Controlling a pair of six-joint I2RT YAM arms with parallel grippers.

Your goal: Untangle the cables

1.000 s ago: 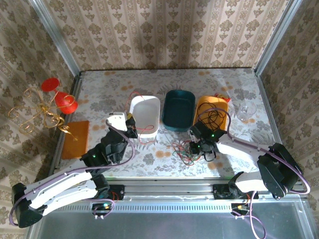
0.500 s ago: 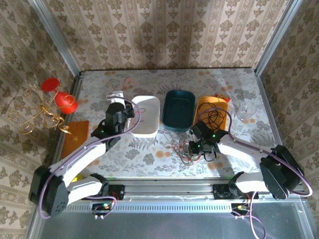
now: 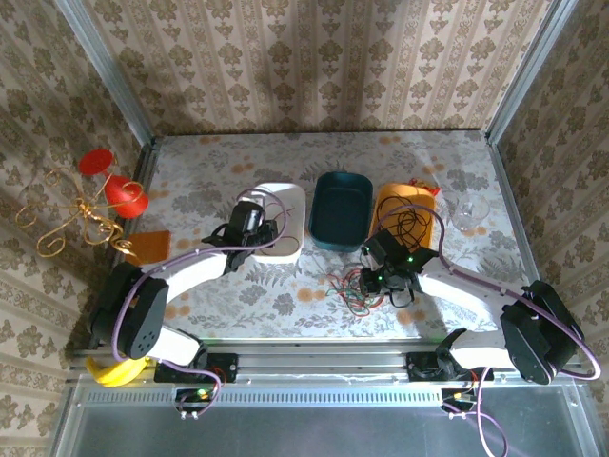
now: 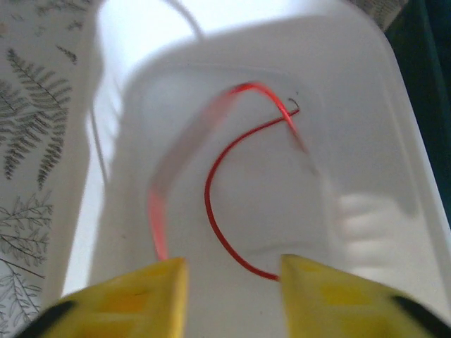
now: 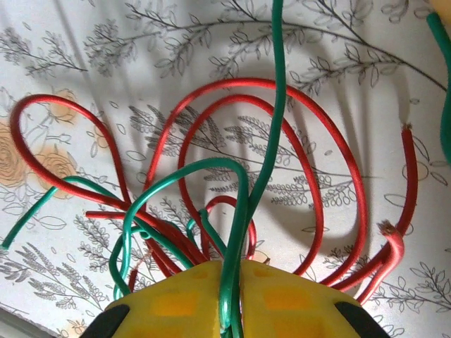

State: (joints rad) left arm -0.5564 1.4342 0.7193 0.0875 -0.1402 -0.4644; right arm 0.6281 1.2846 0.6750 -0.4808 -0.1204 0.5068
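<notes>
A thin red cable (image 4: 208,204) curls on the floor of the white bin (image 4: 366,113), part of it blurred. My left gripper (image 4: 234,271) hovers open just above it with nothing between its yellow fingers; from above, the left gripper (image 3: 250,222) sits over the white bin (image 3: 287,202). A tangle of red and green cables (image 3: 350,289) lies on the table. My right gripper (image 3: 381,277) is at the tangle's right side. Close up, the right gripper (image 5: 239,271) is shut on a green cable (image 5: 243,204), with red loops (image 5: 331,148) spread around it. Black cables (image 3: 407,221) lie in the orange bin (image 3: 392,198).
A teal bin (image 3: 341,211) stands between the white and orange bins. A clear glass (image 3: 469,211) stands at the right. A gold wire ornament (image 3: 81,214) with red discs and a brown pad (image 3: 145,247) are at the left edge.
My left arm swung from the bin's left side to over the white bin, and the red cable now lies inside it. The right gripper stayed on the tangle.
</notes>
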